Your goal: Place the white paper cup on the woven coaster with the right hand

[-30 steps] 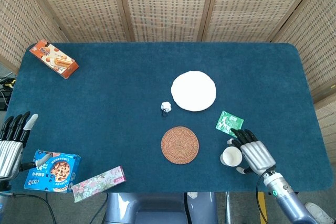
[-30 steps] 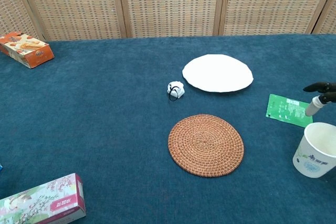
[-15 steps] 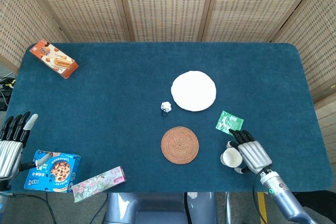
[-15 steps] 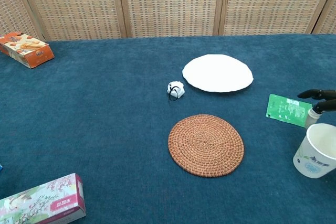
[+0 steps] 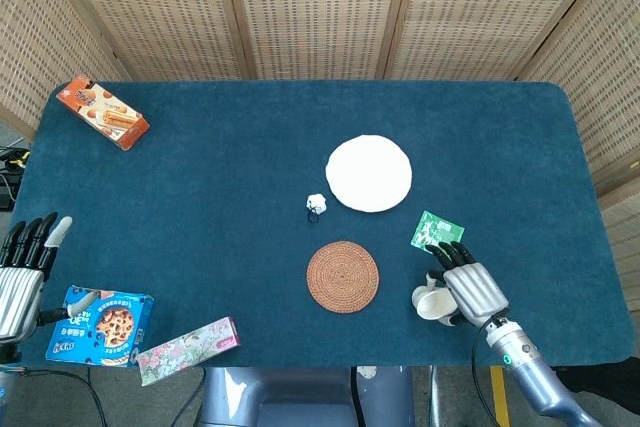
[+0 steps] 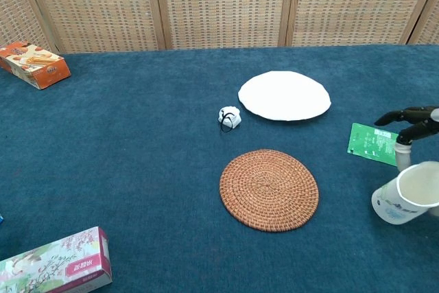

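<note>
Your right robot hand [image 5: 468, 290] is wrapped round the cup [image 5: 430, 302] at the near right of the worktop [image 5: 200, 197]; fingers [image 6: 405, 116] show curled over the far side of the rim in the chest view. Cup is tilted, mouth leaning away from the coaster [image 5: 342, 276], base looks partly off the cloth, though I can't tell whether it's fully lifted. So: grasp made, you're at the lift/carry step. Not on the coaster yet; cup sits well to the right of it, just this side of the green packet [image 5: 436, 230].

Next move, as I read it: get the cup clear of the cloth, level it upright, carry it left to the coaster's centre, lower it flat, then let go. Mind the tilt, because a paper cup will crush or slip if you squeeze harder to correct it.

Left robot hand [image 5: 22, 267] is idle at the far left edge, fingers apart, holding nothing, beside the blue cookie box [image 5: 98, 324].
</note>
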Tool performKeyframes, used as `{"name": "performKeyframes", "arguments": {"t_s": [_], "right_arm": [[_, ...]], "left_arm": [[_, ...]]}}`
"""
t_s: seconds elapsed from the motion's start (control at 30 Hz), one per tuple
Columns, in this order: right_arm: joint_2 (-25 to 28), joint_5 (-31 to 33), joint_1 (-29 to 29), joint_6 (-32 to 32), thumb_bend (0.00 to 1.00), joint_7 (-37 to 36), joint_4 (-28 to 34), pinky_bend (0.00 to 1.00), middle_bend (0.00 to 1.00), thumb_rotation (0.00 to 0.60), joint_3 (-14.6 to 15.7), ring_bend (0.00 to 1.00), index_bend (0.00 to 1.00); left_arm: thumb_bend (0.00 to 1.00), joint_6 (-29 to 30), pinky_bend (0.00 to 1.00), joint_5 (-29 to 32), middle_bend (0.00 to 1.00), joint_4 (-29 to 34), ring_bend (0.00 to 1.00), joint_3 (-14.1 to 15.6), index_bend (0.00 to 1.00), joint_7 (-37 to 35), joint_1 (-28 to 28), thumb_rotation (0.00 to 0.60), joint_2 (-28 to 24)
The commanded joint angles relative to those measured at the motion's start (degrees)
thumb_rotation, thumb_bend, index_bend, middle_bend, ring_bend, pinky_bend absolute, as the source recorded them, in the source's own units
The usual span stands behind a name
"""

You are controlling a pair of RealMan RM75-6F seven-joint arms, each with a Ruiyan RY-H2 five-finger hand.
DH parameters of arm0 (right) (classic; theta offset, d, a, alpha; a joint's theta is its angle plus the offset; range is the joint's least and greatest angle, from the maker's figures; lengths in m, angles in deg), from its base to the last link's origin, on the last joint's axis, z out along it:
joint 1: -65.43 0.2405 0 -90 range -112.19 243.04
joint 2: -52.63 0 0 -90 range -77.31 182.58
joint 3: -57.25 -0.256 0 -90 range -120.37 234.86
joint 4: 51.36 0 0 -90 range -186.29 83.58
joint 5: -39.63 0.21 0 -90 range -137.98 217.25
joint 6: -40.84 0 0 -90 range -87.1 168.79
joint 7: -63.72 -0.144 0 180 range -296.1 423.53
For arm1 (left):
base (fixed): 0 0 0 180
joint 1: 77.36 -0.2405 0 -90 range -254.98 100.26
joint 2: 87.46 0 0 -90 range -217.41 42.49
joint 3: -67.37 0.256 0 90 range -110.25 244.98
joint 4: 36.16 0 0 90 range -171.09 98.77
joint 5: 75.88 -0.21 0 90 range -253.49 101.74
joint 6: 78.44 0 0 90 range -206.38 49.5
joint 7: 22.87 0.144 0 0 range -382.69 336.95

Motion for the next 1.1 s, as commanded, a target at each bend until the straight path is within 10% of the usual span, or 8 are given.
{"name": "performKeyframes", "arguments": {"t_s": [0.03,1.1], "right_arm": [[0.5,1.0,1.7,-0.8,0.03,2.5,2.7,0.00,0.07,0.600,-1.6,0.00,0.49],[-13.3,21.3,18.2,-6.0,0.03,20.7,5.9,0.00,0.07,0.600,-8.8,0.00,0.48]], "left_arm": [[0.08,0.0,0.00,0.1,0.00,0.0,0.00,0.0,0.00,-0.1,0.0,0.000,0.0],[0.08,0.0,0.00,0.6,0.00,-0.5,0.00,-0.3,0.00,-2.4,0.0,0.000,-0.5]]}}
